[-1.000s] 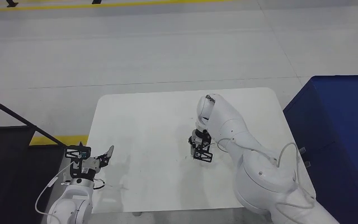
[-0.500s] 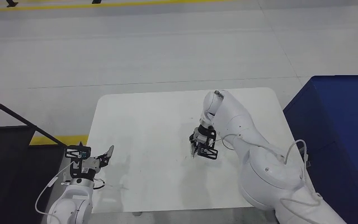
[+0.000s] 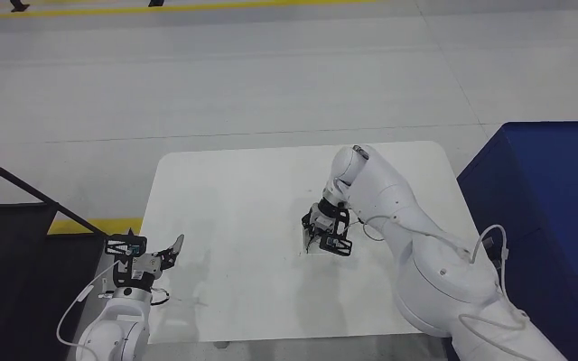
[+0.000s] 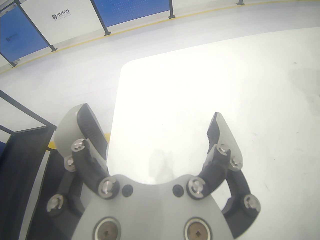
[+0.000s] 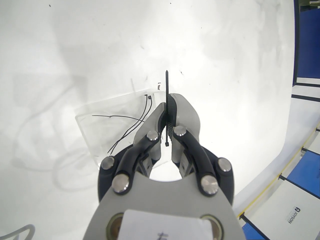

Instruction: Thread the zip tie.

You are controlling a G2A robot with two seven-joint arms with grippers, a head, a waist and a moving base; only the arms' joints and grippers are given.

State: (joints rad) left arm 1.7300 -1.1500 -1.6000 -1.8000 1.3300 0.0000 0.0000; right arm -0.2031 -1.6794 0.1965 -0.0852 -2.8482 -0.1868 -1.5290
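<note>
The right gripper (image 5: pixel 167 104), clamped on a black zip tie (image 5: pixel 166 83), has shifted slightly above the clear tray (image 5: pixel 100 128); the left gripper (image 4: pixel 155 126) stays open; threading not begun.

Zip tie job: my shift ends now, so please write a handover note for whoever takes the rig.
Right hand: shut on a black zip tie, its tip poking out ahead.
Left hand: open, empty, at the table's left edge.
Spare ties lie in a clear tray by the right hand.
Done: one tie picked up. Left: thread its tip through its head.
</note>
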